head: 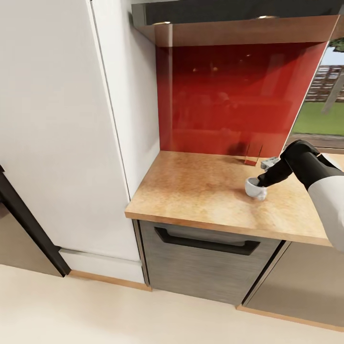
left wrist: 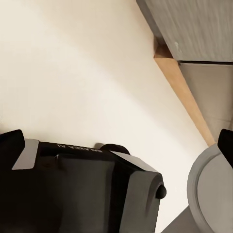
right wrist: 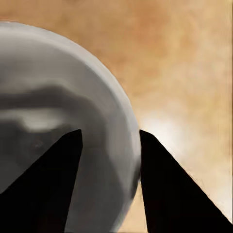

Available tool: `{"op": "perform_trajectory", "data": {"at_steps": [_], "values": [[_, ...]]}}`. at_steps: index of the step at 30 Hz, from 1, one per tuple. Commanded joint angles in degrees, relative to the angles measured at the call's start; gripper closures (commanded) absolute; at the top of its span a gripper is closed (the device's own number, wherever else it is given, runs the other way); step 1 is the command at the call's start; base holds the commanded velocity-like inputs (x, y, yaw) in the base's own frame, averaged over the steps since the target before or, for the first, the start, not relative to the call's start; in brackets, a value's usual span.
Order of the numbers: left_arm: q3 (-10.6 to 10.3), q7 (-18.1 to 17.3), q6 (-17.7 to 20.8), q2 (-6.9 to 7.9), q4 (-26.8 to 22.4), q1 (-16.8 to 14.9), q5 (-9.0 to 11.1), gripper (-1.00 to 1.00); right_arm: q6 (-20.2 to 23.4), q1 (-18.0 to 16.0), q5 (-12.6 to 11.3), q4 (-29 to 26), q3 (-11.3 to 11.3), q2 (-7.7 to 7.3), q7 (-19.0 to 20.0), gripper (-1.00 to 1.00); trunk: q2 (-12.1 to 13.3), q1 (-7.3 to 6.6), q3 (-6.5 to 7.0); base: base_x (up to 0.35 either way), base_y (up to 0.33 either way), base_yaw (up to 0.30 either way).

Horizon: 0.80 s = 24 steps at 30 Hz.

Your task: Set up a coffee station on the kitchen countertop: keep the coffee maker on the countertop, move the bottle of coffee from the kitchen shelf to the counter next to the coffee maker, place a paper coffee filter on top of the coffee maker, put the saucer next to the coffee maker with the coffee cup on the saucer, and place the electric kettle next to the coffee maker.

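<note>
Wood-grain countertop (head: pixel 200 191) sits under a red back wall (head: pixel 229 100). Your right gripper (head: pixel 261 184) pinches the white coffee cup (head: pixel 254 188) by its rim, one finger inside and one outside, at about four o'clock on the top. Your left gripper's (left wrist: pixel 116 145) jaws are too hidden to judge; it hangs over the pale floor (left wrist: pixel 87 73).

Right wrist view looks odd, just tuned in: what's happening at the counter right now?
The right gripper is at the coffee cup, which sits on the countertop in front of the red backsplash. In the right wrist view, one finger is inside the cup and the other outside, straddling its wall; whether they are clamped is unclear. The left wrist view looks down at the floor.
</note>
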Motion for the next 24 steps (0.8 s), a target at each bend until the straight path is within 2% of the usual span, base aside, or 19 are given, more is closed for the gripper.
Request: {"op": "perform_trajectory", "data": {"at_steps": [1,15,24], "values": [[-0.5,-0.2,0.3,0.01,0.0,0.0,0.6,-1.0,0.3,0.0,0.5,0.1,0.3,-0.04,0.5,1.0,0.0,0.01,-0.07,0.0,0.0,0.0],[-0.5,-0.1,0.4,0.01,0.0,0.0,0.6,-1.0,0.4,0.0,0.5,0.1,0.3,-0.07,0.5,1.0,0.0,0.01,-0.07,0.0,0.0,0.0],[-0.5,-0.1,0.4,0.01,0.0,0.0,0.6,-1.0,0.4,0.0,0.6,-0.1,0.3,-0.07,0.7,1.0,3.6,-1.97,1.54,0.0,0.0,0.0]]}}
